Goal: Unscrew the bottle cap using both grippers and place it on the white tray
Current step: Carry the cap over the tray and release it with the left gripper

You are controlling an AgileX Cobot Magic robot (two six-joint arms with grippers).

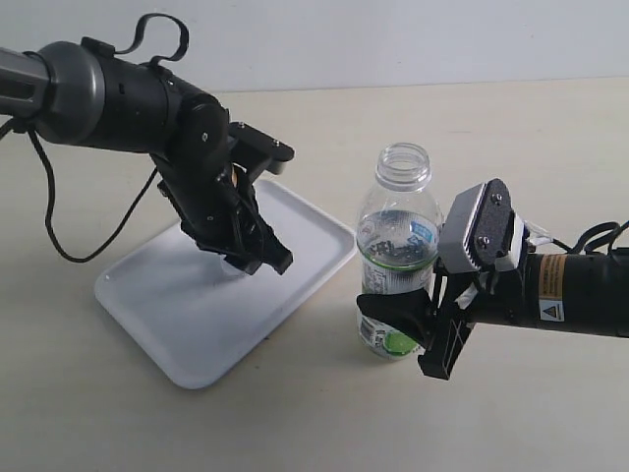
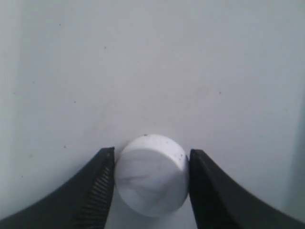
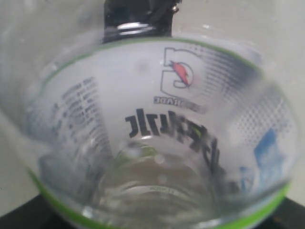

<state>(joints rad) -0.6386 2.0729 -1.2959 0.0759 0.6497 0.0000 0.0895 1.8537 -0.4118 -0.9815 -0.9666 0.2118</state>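
Note:
The small round white bottle cap (image 2: 151, 174) sits between the black jaws of my left gripper (image 2: 152, 153), both jaws touching its sides. That gripper (image 1: 263, 258) hangs low over the white tray (image 1: 197, 315); the cap is partly hidden in the exterior view. I cannot tell whether the cap touches the tray (image 2: 143, 71). The clear bottle (image 1: 398, 246) stands upright on the table, its neck open and capless. My right gripper (image 1: 398, 320) is shut on its lower labelled part. The bottle (image 3: 157, 119) fills the right wrist view and hides most of those jaws.
The tray lies on a beige table (image 1: 511, 128), left of the bottle. A black cable (image 1: 59, 236) loops from the left arm down over the table beside the tray's left corner.

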